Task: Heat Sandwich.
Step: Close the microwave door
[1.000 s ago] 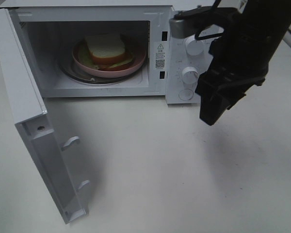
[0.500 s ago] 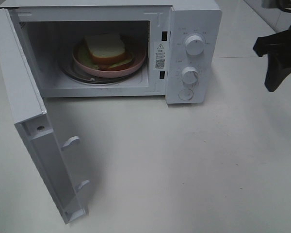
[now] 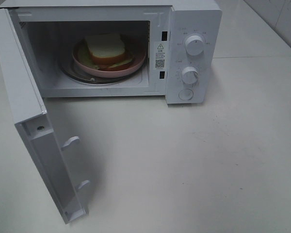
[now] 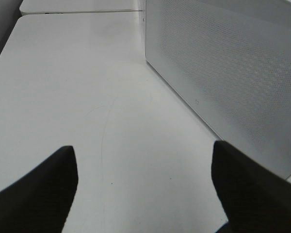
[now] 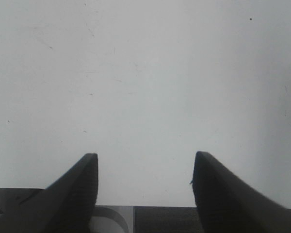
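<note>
Right claw (image 5: 144, 155) backed off, spread empty like left claw (image 4: 143, 145); sandwich (image 3: 105, 47) in, so sweep door (image 3: 48, 160) shut, pushing near its free edge.

Mock kitchen station in a lab: a white microwave oven (image 3: 203, 29) stands on plain white tables (image 3: 194, 165) butted together beside it.

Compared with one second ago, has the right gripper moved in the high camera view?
Yes. The right gripper went to the right, away from the microwave's control panel that it was in front of, and is now out of that view entirely.
</note>
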Robot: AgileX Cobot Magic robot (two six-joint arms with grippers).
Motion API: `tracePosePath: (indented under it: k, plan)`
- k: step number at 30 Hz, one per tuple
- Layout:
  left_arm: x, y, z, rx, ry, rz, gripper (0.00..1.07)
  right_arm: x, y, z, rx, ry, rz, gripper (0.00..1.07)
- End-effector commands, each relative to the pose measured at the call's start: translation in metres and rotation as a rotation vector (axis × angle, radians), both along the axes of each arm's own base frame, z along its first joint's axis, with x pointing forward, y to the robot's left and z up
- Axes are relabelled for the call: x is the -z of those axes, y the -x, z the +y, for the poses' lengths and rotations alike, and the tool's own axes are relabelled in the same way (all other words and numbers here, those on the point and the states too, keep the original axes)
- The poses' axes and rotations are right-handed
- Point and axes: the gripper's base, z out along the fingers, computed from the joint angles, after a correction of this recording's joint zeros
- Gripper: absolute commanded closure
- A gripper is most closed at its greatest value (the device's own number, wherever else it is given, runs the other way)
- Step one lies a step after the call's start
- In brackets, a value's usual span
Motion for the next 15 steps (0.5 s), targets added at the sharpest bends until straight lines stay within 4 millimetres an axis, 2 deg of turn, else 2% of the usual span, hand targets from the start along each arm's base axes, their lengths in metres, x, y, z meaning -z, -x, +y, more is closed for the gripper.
tracePosePath:
  k: [1,4,5,8,9,10,12,13,15]
  plan:
    - [0.000,0.003,0.000,0.004,0.003,-0.032,0.36,0.001,0.020,-0.002,0.014,-0.004,-0.039,0.50]
    - [0.000,0.003,0.000,0.004,0.003,-0.032,0.36,0.003,0.051,-0.002,0.014,-0.005,-0.116,0.50]
    - [0.000,0.003,0.000,0.004,0.003,-0.032,0.36,0.003,0.051,-0.002,0.014,-0.005,-0.116,0.50]
    - [0.000,0.003,0.000,0.004,0.003,-0.032,0.36,0.007,0.072,-0.003,0.014,-0.006,-0.166,0.50]
    - [0.000,0.003,0.000,0.004,0.003,-0.032,0.36,0.010,0.085,-0.003,0.014,-0.007,-0.188,0.50]
    - [0.000,0.003,0.000,0.004,0.003,-0.032,0.36,0.010,0.085,-0.003,0.014,-0.007,-0.188,0.50]
    - [0.000,0.003,0.000,0.004,0.003,-0.032,0.36,0.014,0.100,-0.003,0.014,-0.007,-0.211,0.50]
    - [0.000,0.003,0.000,0.004,0.003,-0.032,0.36,0.017,0.113,-0.003,0.014,-0.008,-0.242,0.50]
    - [0.000,0.003,0.000,0.004,0.003,-0.032,0.36,0.019,0.119,-0.003,0.014,-0.008,-0.253,0.50]
